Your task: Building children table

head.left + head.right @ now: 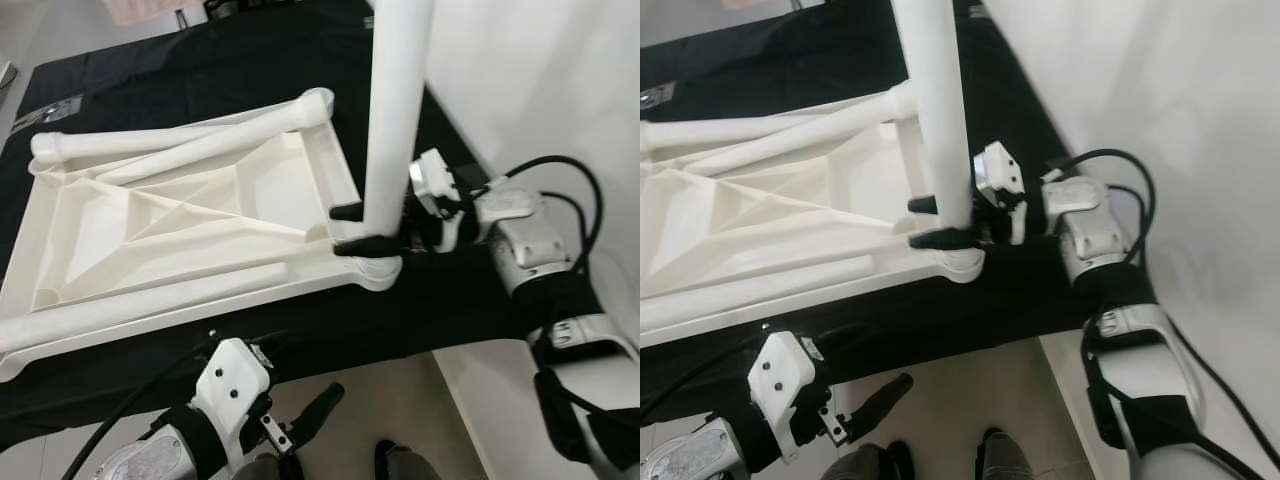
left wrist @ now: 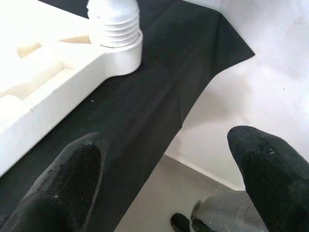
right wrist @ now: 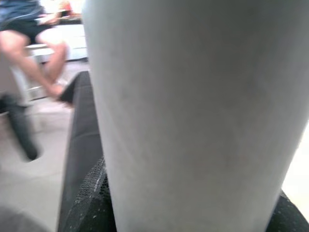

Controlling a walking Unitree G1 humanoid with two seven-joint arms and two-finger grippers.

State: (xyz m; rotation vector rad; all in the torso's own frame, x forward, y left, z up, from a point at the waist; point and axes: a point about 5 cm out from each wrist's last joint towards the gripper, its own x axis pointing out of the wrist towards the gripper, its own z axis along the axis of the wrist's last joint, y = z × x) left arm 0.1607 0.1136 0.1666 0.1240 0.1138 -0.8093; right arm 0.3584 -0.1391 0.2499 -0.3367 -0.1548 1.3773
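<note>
Gripping the upright leg [image 1: 398, 110] low down, my right gripper [image 1: 362, 228] has its two black fingers closed around the tube just above the near right corner socket of the tabletop [image 1: 180, 215]. The top lies upside down on the black cloth [image 1: 430, 300], ribs up, with three more legs lying on it. I judge the leg to be light, stiff, hollow plastic, smooth enough to slip or spin in the pads, so holding near the base looks right: it keeps the long tube from levering over. The left wrist view shows its threaded end [image 2: 115, 26] seated in the socket, though I cannot tell how far. My left gripper [image 1: 300, 425] hangs just past the table's near edge, a little above the top's height, fingers spread wide, holding nothing.
</note>
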